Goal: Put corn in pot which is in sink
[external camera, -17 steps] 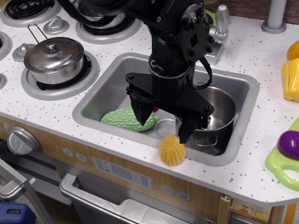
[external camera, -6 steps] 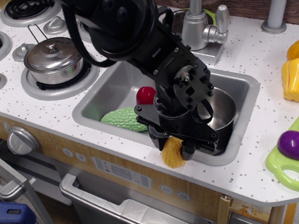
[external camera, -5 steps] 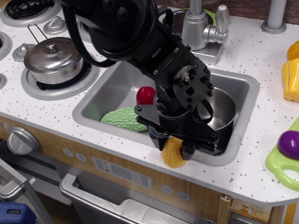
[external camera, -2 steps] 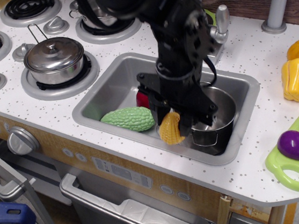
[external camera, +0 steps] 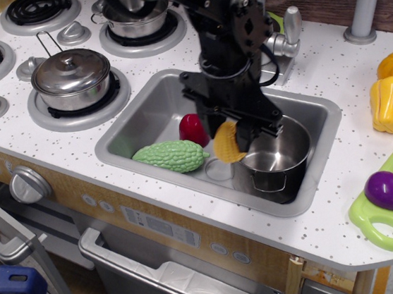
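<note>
Corn (external camera: 227,143) is hanging roughly upright, pinched in gripper (external camera: 232,137) fingers, at pot (external camera: 277,155) rim's left edge w/ green gourd (external camera: 169,157) & red veg (external camera: 193,127) lying beside in sink (external camera: 139,114).

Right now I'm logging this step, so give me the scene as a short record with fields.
held: corn, lifted in the gripper jaws
position: over the sink, beside the pot's left rim
pot: upright in the sink's right end, nothing visible inside
also in sink: green gourd, red item
step left: move right, release
</note>
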`<state>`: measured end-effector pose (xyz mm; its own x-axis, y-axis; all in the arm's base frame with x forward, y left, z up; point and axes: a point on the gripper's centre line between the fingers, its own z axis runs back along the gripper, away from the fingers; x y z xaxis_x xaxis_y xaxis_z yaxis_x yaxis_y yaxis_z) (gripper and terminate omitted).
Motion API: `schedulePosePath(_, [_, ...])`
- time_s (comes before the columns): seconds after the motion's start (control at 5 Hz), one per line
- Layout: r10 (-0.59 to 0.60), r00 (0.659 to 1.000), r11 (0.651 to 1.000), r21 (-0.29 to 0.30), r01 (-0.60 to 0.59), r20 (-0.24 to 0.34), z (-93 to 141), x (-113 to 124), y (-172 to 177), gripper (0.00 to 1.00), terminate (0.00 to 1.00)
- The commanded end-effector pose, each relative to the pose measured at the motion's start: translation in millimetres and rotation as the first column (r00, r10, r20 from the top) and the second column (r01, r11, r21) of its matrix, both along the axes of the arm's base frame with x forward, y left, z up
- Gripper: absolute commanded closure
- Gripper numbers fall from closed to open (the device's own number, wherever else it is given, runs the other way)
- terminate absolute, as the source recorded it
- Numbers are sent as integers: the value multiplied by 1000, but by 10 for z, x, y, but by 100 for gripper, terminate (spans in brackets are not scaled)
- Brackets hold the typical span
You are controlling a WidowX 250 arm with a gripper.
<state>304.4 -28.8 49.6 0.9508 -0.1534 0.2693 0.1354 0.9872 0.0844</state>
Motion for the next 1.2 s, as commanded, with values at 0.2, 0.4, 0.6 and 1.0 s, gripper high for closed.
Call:
schedulePosePath(0.2, [2, 995, 999, -48, 3, 105, 0, 468, -62, 100, 0])
schedulePosePath(0.4, [-3, 992, 999, -52, 9, 130, -62, 578, -80, 100, 0])
schedulePosePath(0.6, [-6, 989, 998, -60, 15, 149, -112, 586, -68, 100, 0])
schedulePosePath(1.0, [4, 988, 998, -67, 6, 157, -125, 578, -74, 0, 100])
